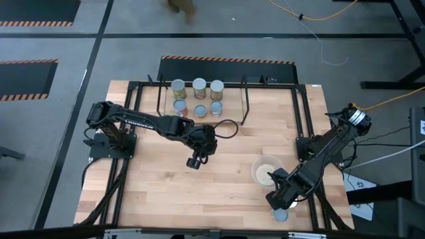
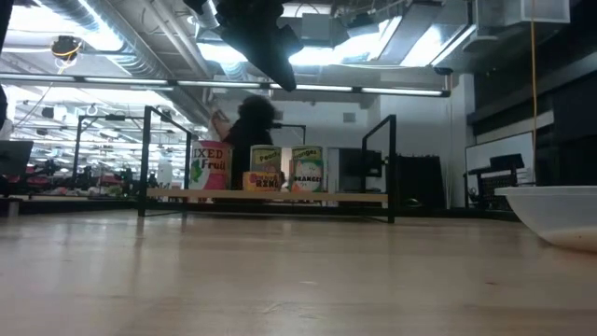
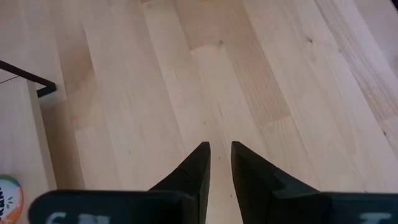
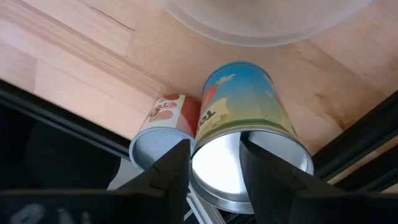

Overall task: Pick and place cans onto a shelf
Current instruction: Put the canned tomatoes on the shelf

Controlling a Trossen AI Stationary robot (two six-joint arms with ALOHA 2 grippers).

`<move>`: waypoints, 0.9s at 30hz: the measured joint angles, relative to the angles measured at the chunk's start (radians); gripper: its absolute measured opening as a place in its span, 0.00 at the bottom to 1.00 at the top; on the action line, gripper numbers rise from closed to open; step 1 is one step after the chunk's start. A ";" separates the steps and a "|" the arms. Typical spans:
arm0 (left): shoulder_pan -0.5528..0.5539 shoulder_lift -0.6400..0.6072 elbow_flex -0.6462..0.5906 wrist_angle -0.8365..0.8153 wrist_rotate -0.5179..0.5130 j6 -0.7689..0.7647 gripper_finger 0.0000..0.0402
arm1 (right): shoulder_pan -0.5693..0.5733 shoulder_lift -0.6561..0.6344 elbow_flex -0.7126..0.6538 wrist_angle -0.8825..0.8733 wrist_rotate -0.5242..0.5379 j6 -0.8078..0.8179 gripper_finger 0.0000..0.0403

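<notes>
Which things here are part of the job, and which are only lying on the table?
Part of the job:
- shelf with six cans
- two cans under the right gripper
- left gripper, above bare table

Lying about:
- bowl

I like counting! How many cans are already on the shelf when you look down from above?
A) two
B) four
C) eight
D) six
D, six: the high view shows the shelf holding two rows of three cans, while two more cans wait at the table's corner, where the right gripper is over one of them.
</notes>
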 joint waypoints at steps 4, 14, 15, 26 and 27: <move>0.000 0.000 0.000 0.000 0.000 0.000 0.15 | 0.000 0.000 0.000 0.000 0.000 0.000 0.32; 0.000 0.000 0.000 0.000 0.000 0.000 0.15 | 0.001 0.002 -0.002 -0.010 -0.008 -0.002 0.18; 0.000 0.000 0.000 0.000 0.000 0.000 0.15 | 0.001 0.002 -0.002 -0.011 -0.008 -0.002 0.16; 0.000 0.000 0.000 0.000 0.000 0.000 0.15 | 0.000 0.002 -0.003 -0.014 -0.005 -0.003 0.01; 0.000 0.000 0.000 0.000 0.000 0.000 0.15 | 0.000 0.002 -0.003 -0.014 -0.005 -0.003 0.01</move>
